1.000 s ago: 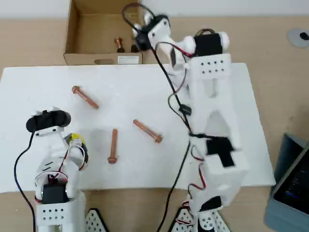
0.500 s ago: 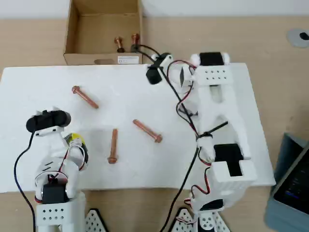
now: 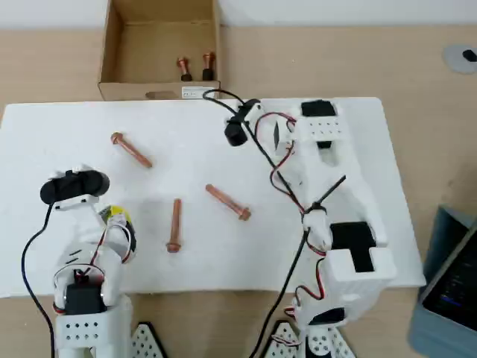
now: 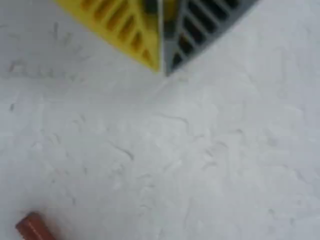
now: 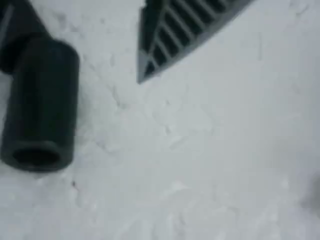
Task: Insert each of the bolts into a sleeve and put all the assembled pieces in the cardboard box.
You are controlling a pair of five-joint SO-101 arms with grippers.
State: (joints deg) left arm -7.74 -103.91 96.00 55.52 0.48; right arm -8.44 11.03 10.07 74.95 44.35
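Three copper bolts lie loose on the white mat (image 3: pixel 59 127): one at the far left (image 3: pixel 131 150), one near the middle (image 3: pixel 174 224) and one slanted beside it (image 3: pixel 227 202). Two assembled pieces (image 3: pixel 183 68) (image 3: pixel 209 63) stand in the cardboard box (image 3: pixel 109 52). My right gripper (image 3: pixel 247 123) hovers low over the mat's far edge, to the right of the box. Its grey finger (image 5: pixel 175 35) has nothing against it, so it is open, and a black sleeve (image 5: pixel 40 105) lies beside it. My left gripper (image 4: pixel 162 67) is shut and empty, low over the mat, with a bolt end (image 4: pixel 32 227) nearby.
A grey device (image 3: pixel 451 283) stands off the mat at the right edge. A small round disc (image 3: pixel 462 56) lies on the wooden table at the far right. The right arm's cables (image 3: pixel 268 156) hang over the mat's right half.
My right arm has pulled back from over the box to the mat's far edge, and a second assembled piece now shows in the box. The left arm has not moved.
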